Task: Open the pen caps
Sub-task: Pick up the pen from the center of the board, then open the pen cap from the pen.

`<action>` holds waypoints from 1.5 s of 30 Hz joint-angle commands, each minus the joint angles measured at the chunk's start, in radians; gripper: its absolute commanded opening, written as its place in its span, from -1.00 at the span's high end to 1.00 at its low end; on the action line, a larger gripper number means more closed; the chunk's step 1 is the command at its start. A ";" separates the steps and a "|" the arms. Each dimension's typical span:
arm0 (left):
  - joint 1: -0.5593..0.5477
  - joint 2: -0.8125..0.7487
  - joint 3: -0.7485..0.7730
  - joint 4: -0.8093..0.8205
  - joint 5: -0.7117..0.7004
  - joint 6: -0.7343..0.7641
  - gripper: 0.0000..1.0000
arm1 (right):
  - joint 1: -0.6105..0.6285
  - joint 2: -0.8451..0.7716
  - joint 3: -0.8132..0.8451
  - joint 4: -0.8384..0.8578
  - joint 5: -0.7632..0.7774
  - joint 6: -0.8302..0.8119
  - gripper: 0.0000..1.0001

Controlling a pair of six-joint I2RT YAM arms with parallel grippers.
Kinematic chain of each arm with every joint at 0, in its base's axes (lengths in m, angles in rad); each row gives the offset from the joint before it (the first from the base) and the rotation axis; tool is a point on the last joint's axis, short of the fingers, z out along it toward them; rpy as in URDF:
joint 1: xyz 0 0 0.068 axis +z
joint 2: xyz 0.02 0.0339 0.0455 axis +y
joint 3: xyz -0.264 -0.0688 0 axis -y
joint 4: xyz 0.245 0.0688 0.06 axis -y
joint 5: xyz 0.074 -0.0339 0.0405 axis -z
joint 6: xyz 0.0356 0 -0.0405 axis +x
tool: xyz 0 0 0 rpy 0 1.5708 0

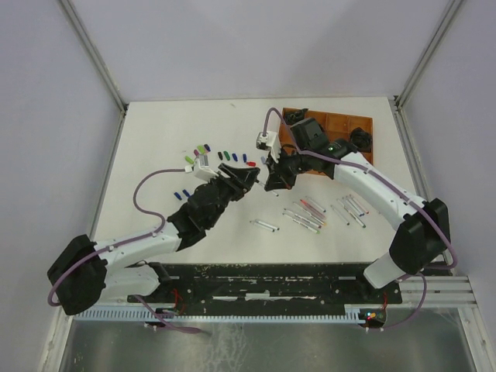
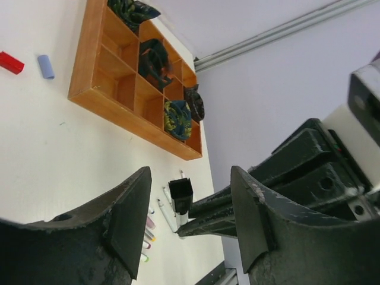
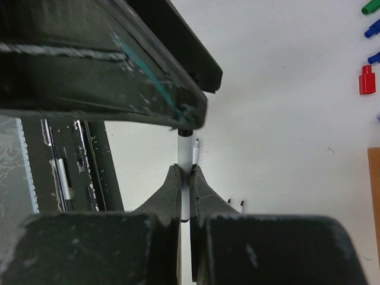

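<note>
My right gripper [image 3: 184, 173] is shut on the white-grey barrel of a pen [image 3: 184, 151] and holds it above the table. The pen's black cap [image 2: 180, 195] points toward my left gripper [image 2: 190, 205], which is open with its jaws on either side of the cap. In the top view the two grippers, left [image 1: 246, 177] and right [image 1: 271, 181], meet at the table's middle. Loose pen caps [image 1: 225, 156] in green, blue, purple and red lie to the left of them. A red cap [image 3: 367, 80] and blue caps [image 3: 373, 28] show in the right wrist view. Several pens [image 1: 310, 213] lie on the table to the right.
A brown compartment tray [image 1: 341, 124] with dark objects in it stands at the back right, also in the left wrist view [image 2: 98, 83]. Two pens lie in front of the grippers. A black strip [image 1: 271, 279] runs along the near edge.
</note>
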State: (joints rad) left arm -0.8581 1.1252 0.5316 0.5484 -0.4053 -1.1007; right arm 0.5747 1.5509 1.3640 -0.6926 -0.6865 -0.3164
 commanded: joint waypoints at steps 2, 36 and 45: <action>-0.040 0.073 0.087 -0.052 -0.131 -0.064 -0.11 | 0.005 -0.039 -0.009 0.061 0.027 0.031 0.97; -0.053 0.069 0.018 0.179 0.017 0.096 0.95 | -0.006 0.058 -0.014 0.114 -0.215 0.229 0.47; 0.165 -0.066 -0.030 0.207 -0.086 0.121 0.94 | -0.007 0.100 0.005 0.023 -0.230 0.163 0.96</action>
State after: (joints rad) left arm -0.8722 1.1709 0.5117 0.6601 -0.3672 -1.0302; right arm 0.5629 1.6268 1.3521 -0.5976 -0.8780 -0.1440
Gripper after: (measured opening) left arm 0.146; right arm 0.068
